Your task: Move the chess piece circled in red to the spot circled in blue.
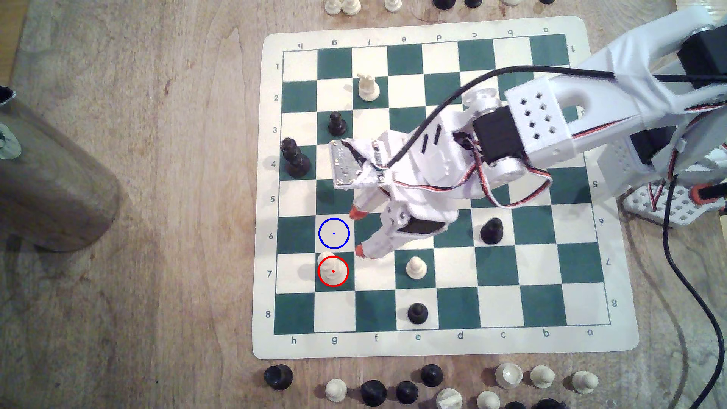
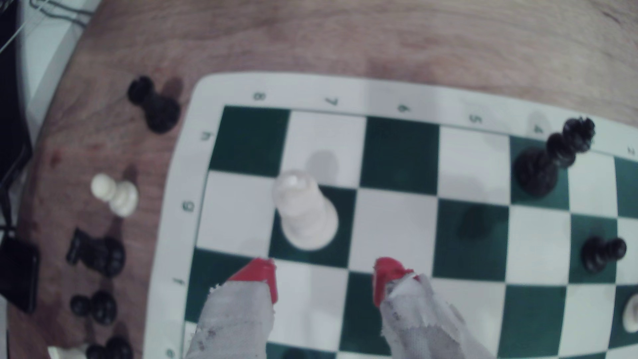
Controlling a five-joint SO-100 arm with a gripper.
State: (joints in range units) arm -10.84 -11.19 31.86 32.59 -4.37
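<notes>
Wooden table holds a chessboard (image 1: pixel 613 342); gripper (image 1: pixel 357 232), jaws spread and empty, hovers beside the cream piece (image 1: pixel 333 270) ringed red, upright on green

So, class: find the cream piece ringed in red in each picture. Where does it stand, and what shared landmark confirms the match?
Exterior view: the cream piece stands on a green square in row 7, column g.
Wrist view: the cream piece stands upright just beyond the open red fingertips.
Shared landmark: the tall black piece on row 4.
</notes>
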